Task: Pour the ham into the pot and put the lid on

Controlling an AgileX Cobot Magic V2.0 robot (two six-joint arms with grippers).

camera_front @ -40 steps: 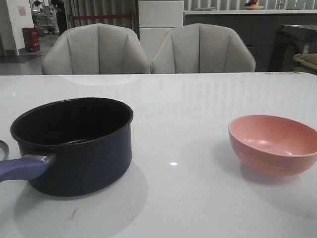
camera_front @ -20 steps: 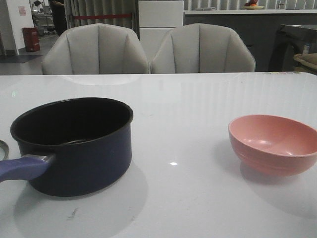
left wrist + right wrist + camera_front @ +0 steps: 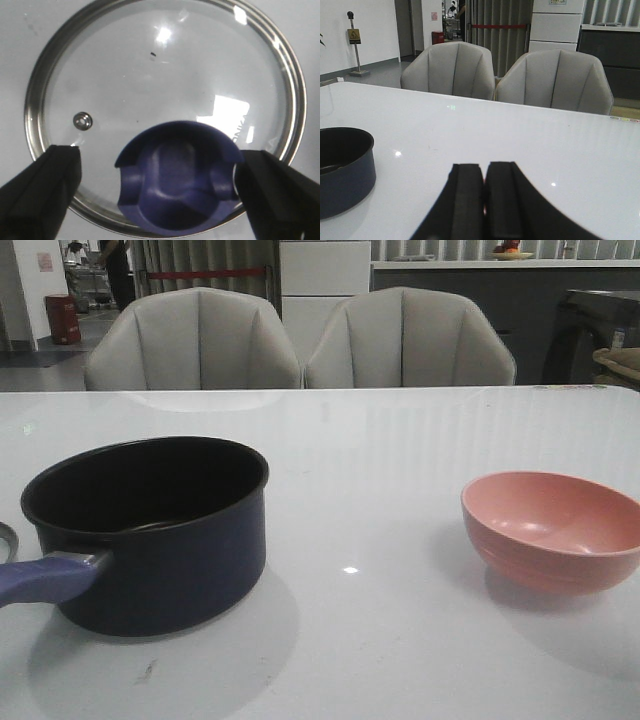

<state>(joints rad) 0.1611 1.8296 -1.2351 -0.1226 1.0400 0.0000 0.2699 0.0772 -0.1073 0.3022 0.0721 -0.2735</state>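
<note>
The dark blue pot (image 3: 150,530) stands at the table's left with its purple-blue handle (image 3: 40,580) pointing left; it also shows in the right wrist view (image 3: 342,170). The glass lid (image 3: 160,75) lies flat on the table, and only a sliver of its rim (image 3: 5,537) shows in the front view. My left gripper (image 3: 160,192) is open just above the lid, one finger on each side of the blue knob (image 3: 177,175), apart from it. My right gripper (image 3: 485,200) is shut over the bare table. No ham shows in any view.
A pink bowl (image 3: 555,530) sits at the table's right, its visible inside bare. Two grey chairs (image 3: 195,340) (image 3: 410,340) stand behind the far edge. Neither arm shows in the front view.
</note>
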